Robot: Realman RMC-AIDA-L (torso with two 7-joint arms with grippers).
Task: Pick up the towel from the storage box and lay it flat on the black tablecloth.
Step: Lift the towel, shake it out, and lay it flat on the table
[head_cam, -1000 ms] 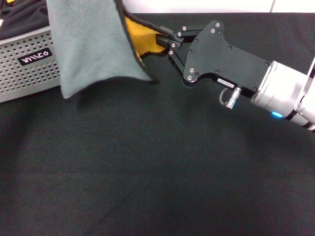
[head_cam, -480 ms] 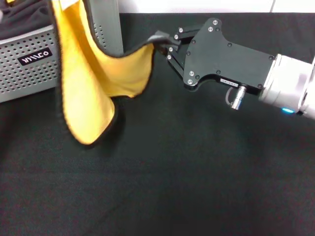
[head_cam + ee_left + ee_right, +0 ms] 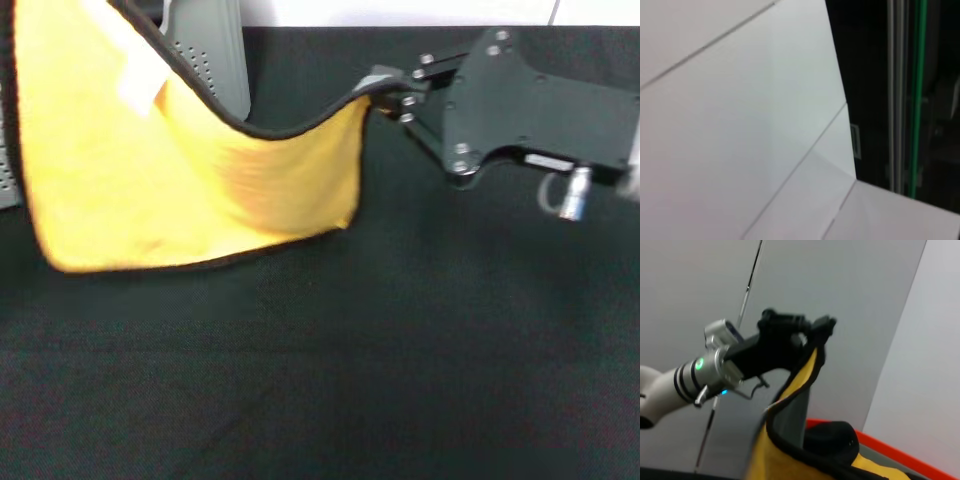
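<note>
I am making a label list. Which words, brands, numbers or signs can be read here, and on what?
None can be read.
Small white tag on the towel: no lettering can be made out.
Pale label strip on the right gripper: too blurred to read.

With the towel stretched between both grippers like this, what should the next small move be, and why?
Probably lower both arms together. The towel hangs spread, yellow face forward, one corner pinched by the right gripper, the opposite corner by the left gripper. Its bottom edge sags just above the black tablecloth, so lowering should lay it flat.
</note>
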